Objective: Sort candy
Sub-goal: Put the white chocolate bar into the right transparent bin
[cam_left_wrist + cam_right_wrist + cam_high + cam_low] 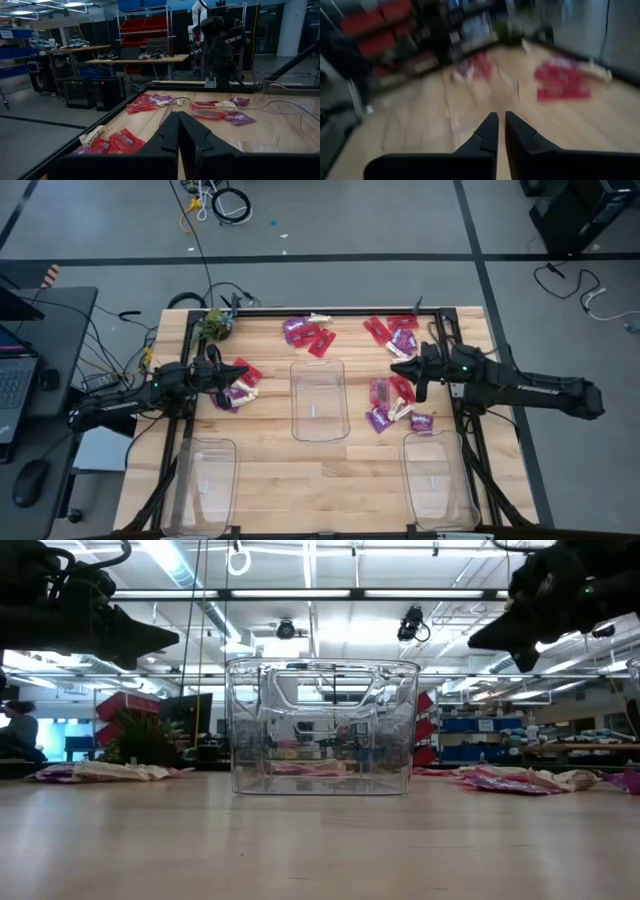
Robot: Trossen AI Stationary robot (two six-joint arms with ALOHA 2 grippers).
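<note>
Candy lies in loose piles on the wooden table: red, purple and cream pieces by my left gripper, at the far middle, at the far right and right of the middle bin. My left gripper hovers level over the left pile, shut and empty. My right gripper hangs above the table between the two right-hand piles, tipped slightly down. A narrow gap shows between its fingertips, with nothing in it. In the low view both grippers are well clear of the tabletop.
Three clear plastic bins stand on the table: one in the middle, one at the near left, one at the near right. A small plant stands at the far left corner. Bare wood lies between the near bins.
</note>
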